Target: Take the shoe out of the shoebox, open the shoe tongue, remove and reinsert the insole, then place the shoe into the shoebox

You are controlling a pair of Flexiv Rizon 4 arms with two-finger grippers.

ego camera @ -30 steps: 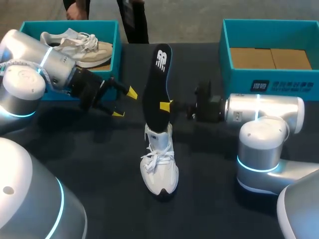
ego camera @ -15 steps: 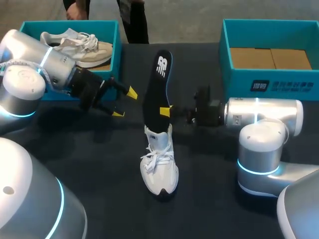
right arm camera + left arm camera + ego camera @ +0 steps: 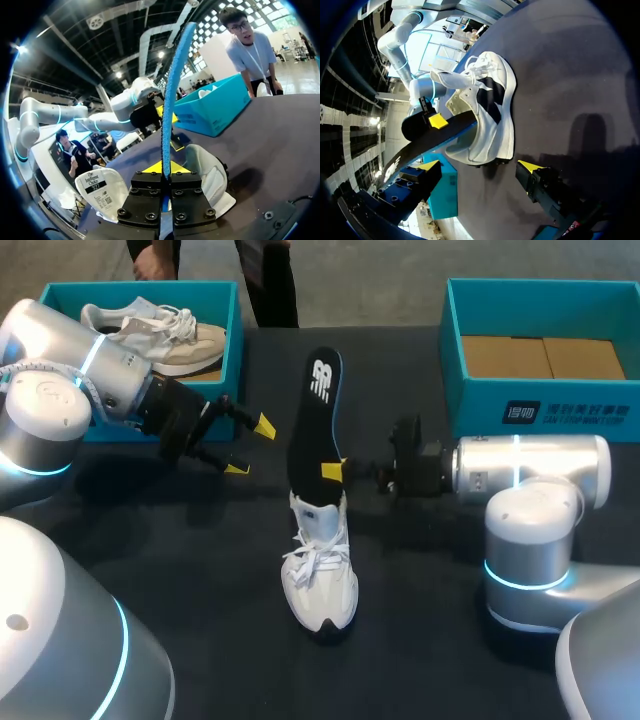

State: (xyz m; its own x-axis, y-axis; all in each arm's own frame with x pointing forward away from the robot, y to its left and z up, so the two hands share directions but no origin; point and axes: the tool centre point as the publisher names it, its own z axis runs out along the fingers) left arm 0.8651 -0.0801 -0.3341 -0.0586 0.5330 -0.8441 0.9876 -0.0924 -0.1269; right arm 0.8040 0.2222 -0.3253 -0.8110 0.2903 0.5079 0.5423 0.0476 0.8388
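1. While the right gripper [image 3: 335, 472] was clamped on the black insole [image 3: 314, 410] just above the white sneaker [image 3: 321, 575], the insole stood on end, its lower end at the sneaker's opening.
2. The sneaker stood on its sole on the dark table [image 3: 150, 570].
3. The left gripper [image 3: 251, 447] hung to the left of the sneaker's heel, fingers apart, holding nothing.
4. The insole looked thin, light and bendy, so a grip low down, near the sneaker's mouth, should resist buckling.
5. The sneaker looked light and soft-topped. It would probably slide unless it was steadied at the firmer heel.
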